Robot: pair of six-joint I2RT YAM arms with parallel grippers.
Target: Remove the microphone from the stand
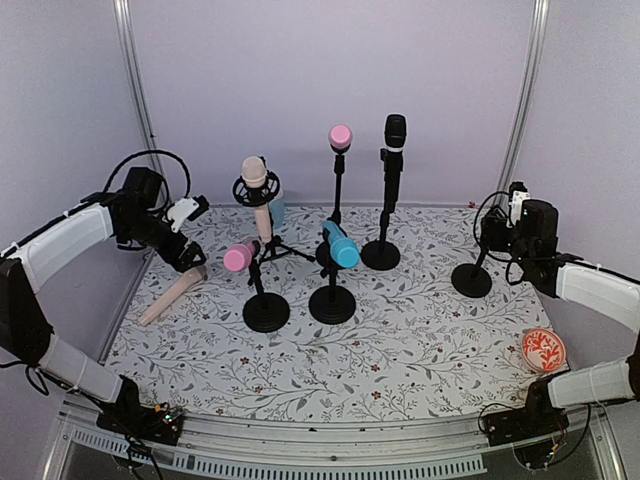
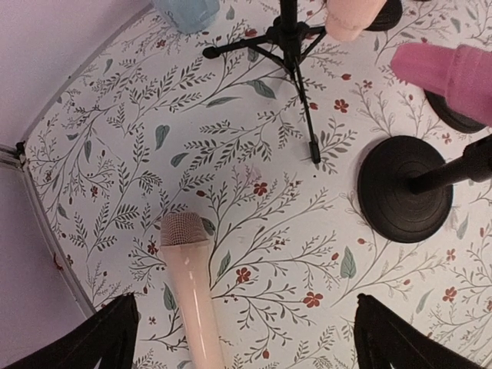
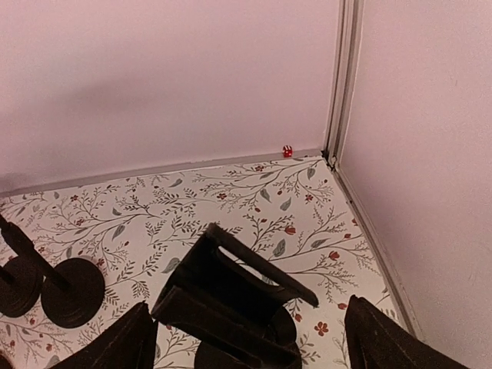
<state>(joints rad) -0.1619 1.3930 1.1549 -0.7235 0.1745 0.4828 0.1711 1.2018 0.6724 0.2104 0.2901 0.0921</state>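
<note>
A peach microphone lies flat on the floral mat at the left, off any stand; it also shows in the left wrist view. My left gripper hovers well above its head end, open and empty, with the microphone near the left finger. My right gripper is open around the empty black clip of a stand with a round base at the right. It holds nothing.
Several microphones stay on stands mid-table: a pale pink one on a tripod, a pink one, a blue one, an upright pink one and a black one. An orange disc lies at the right.
</note>
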